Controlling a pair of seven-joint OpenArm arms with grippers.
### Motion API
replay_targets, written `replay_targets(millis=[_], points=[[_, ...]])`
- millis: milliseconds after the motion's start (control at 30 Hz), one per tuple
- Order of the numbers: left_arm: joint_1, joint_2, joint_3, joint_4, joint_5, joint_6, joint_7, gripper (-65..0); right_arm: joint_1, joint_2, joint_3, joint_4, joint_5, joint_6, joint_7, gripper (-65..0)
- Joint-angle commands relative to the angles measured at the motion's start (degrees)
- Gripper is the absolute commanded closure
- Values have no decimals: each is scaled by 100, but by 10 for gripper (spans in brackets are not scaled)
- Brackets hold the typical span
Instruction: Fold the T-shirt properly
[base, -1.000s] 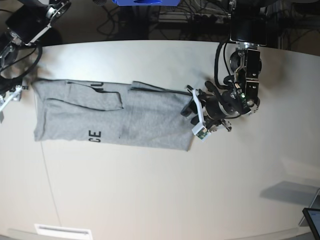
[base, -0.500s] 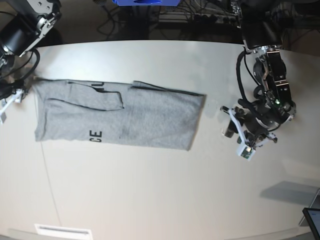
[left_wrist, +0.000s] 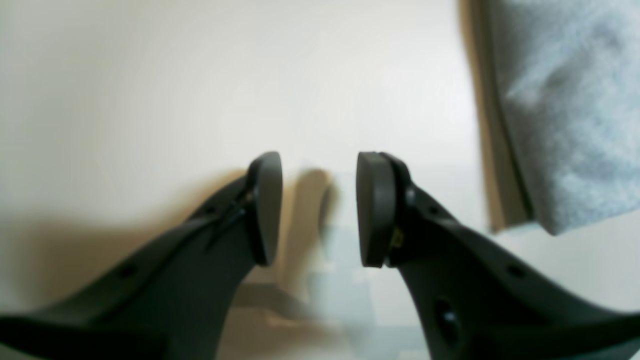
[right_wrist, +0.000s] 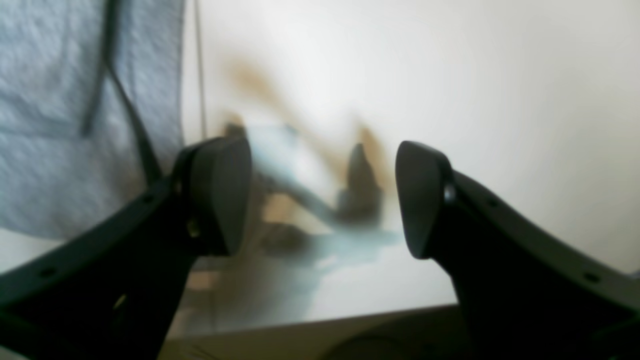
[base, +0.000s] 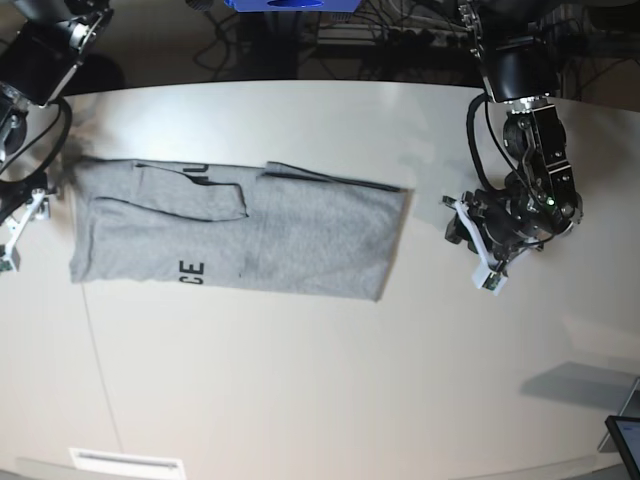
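— Where does the heather-grey cotton T-shirt (base: 235, 228) lie?

— Folded into a long band on the pale, smooth table (base: 300, 380), black block letters showing near its lower edge.

— And the two arms?

— The left gripper (base: 470, 243), black-fingered, hangs beside the shirt's end, jaws parted, holding nothing. The right gripper (right_wrist: 322, 200) stands at the opposite end, spread wide and empty.

Both arms were black with looping black cables. The left pincer (base: 478, 250) carried white finger brackets and a small green-marked tip at 6 o'clock. Close up, each pincer (right_wrist: 322, 200) had matte dark-grey curved fingers (left_wrist: 265, 207) with rounded pads and small holes along the shanks.
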Motion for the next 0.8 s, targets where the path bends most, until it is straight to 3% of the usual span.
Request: replay_targets(millis=[0, 133, 233, 533, 633, 767], points=[[-117, -70, 2, 47, -64, -25, -179, -247, 105, 162, -173, 268, 67, 17, 97, -434], [-126, -61, -50, -111, -20, -25, -214, -247, -62, 303, -603, 795, 67, 17, 97, -434], [-126, -70, -50, -172, -20, -25, -231, -245, -44, 259, -419, 909, 111, 17, 70, -438], [15, -70, -24, -208, -11, -25, -610, -245, 308, -365, 452, 171, 129, 17, 70, -440], [33, -70, 2, -357, -11, -25, -627, -245, 395, -418, 645, -225, 683, 17, 70, -437], [33, -70, 11, -656, -11, -25, -882, -245, 395, -207, 636, -849, 2107, 17, 70, -435]])
